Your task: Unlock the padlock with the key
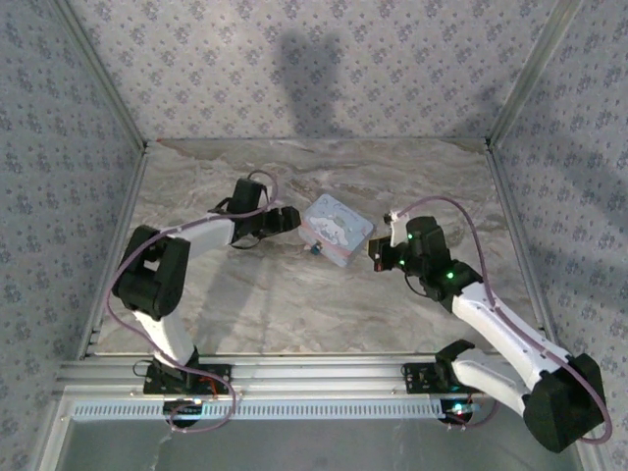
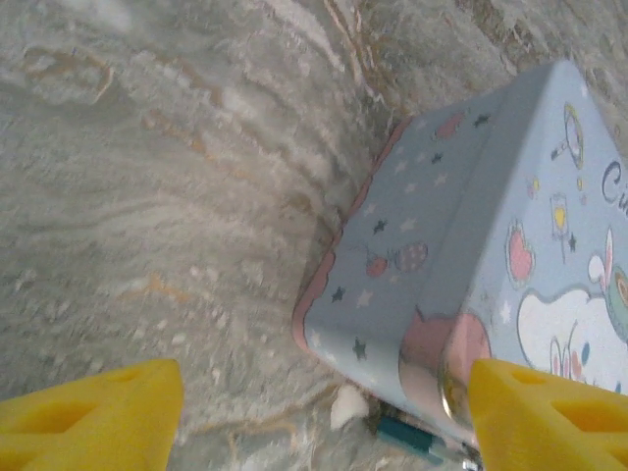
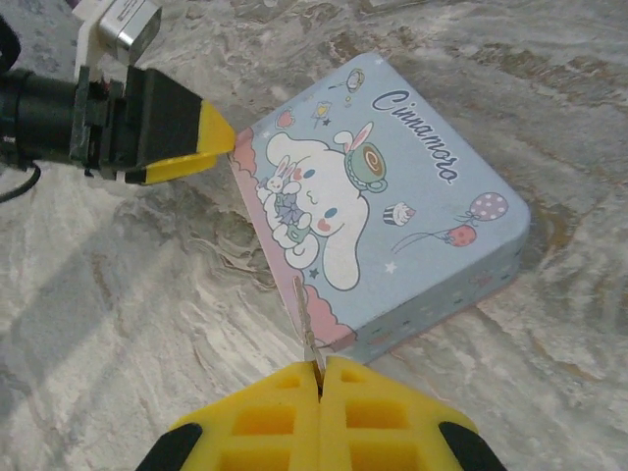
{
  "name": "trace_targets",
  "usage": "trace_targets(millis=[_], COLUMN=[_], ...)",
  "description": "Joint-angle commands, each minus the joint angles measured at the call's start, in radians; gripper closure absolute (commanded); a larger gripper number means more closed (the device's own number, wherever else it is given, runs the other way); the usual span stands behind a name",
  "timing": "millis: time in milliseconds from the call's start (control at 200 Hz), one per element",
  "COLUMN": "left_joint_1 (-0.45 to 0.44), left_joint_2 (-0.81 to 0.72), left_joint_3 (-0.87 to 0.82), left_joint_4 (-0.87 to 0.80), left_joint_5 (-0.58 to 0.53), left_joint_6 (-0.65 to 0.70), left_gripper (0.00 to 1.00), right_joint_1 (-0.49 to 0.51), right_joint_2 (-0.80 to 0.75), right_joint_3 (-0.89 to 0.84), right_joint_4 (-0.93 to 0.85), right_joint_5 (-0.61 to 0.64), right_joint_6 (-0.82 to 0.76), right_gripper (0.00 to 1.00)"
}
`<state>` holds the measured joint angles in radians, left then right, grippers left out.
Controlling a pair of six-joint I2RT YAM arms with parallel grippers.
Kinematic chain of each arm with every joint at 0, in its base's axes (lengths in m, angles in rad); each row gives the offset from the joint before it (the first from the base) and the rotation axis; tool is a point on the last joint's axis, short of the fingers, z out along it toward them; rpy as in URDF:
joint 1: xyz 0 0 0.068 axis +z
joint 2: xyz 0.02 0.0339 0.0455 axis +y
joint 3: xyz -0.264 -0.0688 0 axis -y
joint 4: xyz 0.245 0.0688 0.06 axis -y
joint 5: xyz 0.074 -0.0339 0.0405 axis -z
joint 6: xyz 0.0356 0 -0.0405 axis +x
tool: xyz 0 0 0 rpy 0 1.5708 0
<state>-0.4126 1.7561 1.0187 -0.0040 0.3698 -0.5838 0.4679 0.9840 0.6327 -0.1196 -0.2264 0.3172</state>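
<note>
The padlock (image 2: 412, 438) is a tiny teal-blue body with a silvery end, lying on the table against the lower edge of the cartoon tin (image 2: 461, 245). In the top view the padlock (image 1: 316, 249) sits at the tin's (image 1: 339, 228) near-left side. My left gripper (image 2: 324, 422) is open, its yellow fingers standing wide on either side of the tin's corner and the padlock. My right gripper (image 3: 321, 378) is shut on the key (image 3: 307, 319), whose thin silvery blade points at the tin's (image 3: 392, 196) near corner. The right gripper (image 1: 378, 257) hovers just right of the tin.
The marble-patterned table (image 1: 294, 304) is walled in by patterned panels at the back and both sides. One yellow finger (image 3: 201, 147) of my left gripper touches the tin's far-left corner in the right wrist view. Open tabletop lies in front of the tin.
</note>
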Motion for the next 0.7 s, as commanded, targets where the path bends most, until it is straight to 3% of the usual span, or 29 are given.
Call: trace_targets(millis=[0,120,260,410,695], left_joint_1=[-0.004,-0.027,-0.065,-0.095,-0.132], left_joint_2=[-0.102,-0.207,-0.264,-0.235,-0.106], left_joint_3=[-0.095,-0.250,-0.320,-0.312,-0.284], left_joint_4=[0.126,0.326,0.349,0.368,0.469], left_joint_5=[0.018,0.012,0.024,0.175,0.225], left_joint_6=[0.041,0.082,0.181,0.213,0.243], left_gripper=[0.16,0.03,0.03,0.10,0.25], right_joint_1=[-0.031,-0.065,-0.072,-0.069,-0.071], right_joint_2=[0.054,0.176,0.329,0.486,0.660], right_joint_3=[-0.005,-0.006,0.050,0.123,0.211], right_joint_4=[0.126,0.245,0.329,0.409,0.444], right_joint_5=[-0.117,-0.233,-0.298,-0.321,-0.324], right_joint_6=[0.071,0.111,0.125,0.148,0.168], right_gripper=[1.00,1.00,1.00,1.00,1.00])
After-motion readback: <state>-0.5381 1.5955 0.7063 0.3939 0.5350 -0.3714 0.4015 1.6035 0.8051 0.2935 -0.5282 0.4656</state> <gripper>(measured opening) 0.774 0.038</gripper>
